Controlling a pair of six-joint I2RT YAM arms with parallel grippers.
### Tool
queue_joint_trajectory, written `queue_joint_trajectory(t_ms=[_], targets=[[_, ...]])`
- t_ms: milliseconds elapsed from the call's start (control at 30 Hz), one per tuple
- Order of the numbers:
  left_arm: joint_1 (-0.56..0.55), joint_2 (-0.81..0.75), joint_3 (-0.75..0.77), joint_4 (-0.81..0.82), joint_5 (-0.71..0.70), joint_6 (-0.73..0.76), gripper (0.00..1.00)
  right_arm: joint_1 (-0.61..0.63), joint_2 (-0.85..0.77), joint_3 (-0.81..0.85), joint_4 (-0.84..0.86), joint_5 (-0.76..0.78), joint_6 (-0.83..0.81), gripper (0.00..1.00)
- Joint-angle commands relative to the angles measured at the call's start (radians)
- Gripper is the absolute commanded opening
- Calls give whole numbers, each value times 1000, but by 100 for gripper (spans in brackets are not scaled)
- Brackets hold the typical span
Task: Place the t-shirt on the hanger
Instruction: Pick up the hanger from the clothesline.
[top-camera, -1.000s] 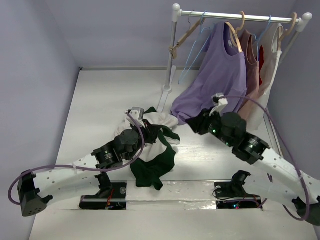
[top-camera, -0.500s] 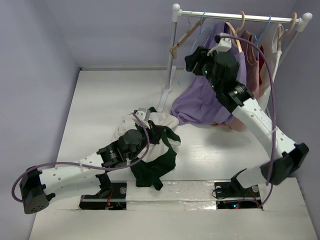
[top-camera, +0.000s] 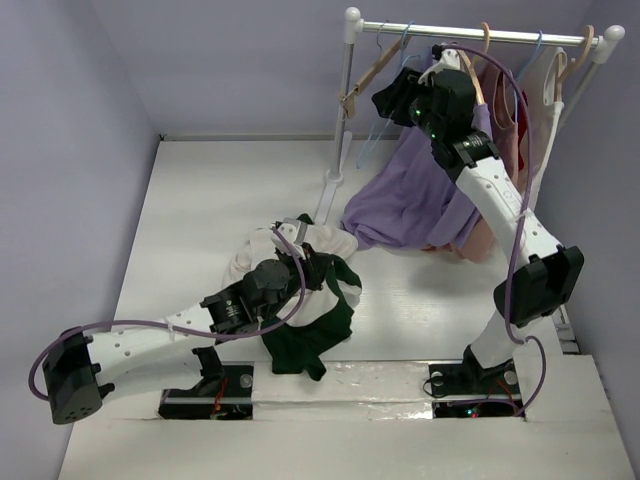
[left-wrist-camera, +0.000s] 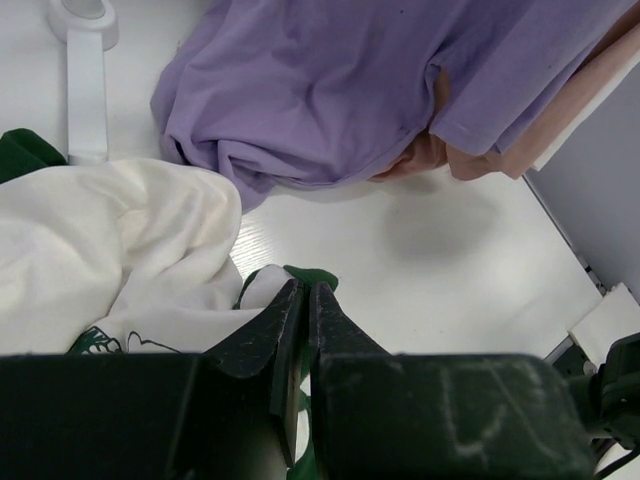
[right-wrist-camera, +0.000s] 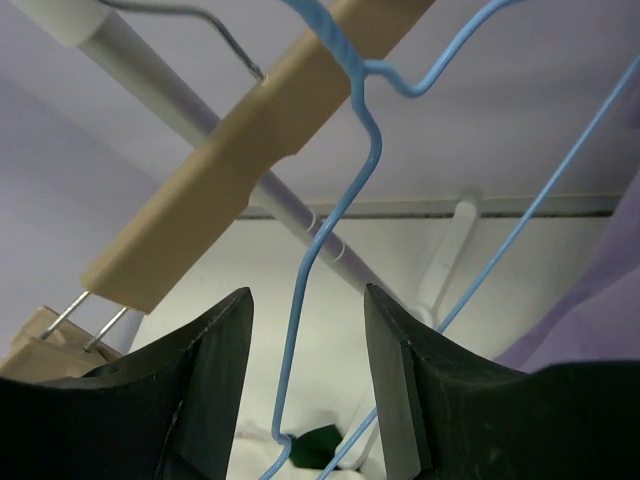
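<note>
t-shirt (top-camera: 325, 320): cream-white body; dark green sleeves and collar; a dark line print on the cream cloth, seen in the left wrist view
hanger (right-wrist-camera: 341, 210): light blue all along its thin wire
purple t-shirt (top-camera: 425, 170): plain lavender
pink top (top-camera: 505, 130): plain dusty salmon-pink
white top (top-camera: 545, 115): plain off-white
wooden hangers (right-wrist-camera: 230, 170): tan; silver-grey metal hooks and clips
rail (top-camera: 470, 33): white post and end caps; pale grey bar
table (top-camera: 220, 200): white; faint wood-grain streaks
walls (top-camera: 80, 150): pale lilac-grey
arms (top-camera: 140, 340): white links; black joints; purple cables
left gripper (left-wrist-camera: 307, 290): black, scuffed grey
right gripper (right-wrist-camera: 305, 320): black
</note>
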Motion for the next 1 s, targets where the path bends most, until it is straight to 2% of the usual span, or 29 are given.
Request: queue_joint_trajectory(t_ms=[0,133,167,200,300,367,433,467,700,867,967], targets=[[7,8,-5,68,7,10,0,-29,12,23,52,-143,55,54],[7,22,-2,72,10,4,0,-38,21,-13,92,-174,77,47],[7,25,-2,70,13,3,0,-38,19,-19,95,-179,78,37],[7,29,-2,72,13,1,0,-38,15,-25,101,-182,78,32],[7,38,1,73,15,-2,0,-38,-13,-73,137,-180,80,22],[7,43,6,73,13,1,0,-38,-28,-85,138,-185,80,10],[7,43,12,72,12,1,0,-38,-42,-96,151,-191,83,7],[7,45,13,70,8,1,0,-38,-57,-108,157,-191,84,1],[17,54,16,73,12,-2,0,-47,-157,-154,229,-242,89,0],[35,55,28,75,13,1,0,-47,-197,-194,213,-240,84,0],[46,61,44,72,15,7,0,-47,-243,-273,216,-240,96,0]])
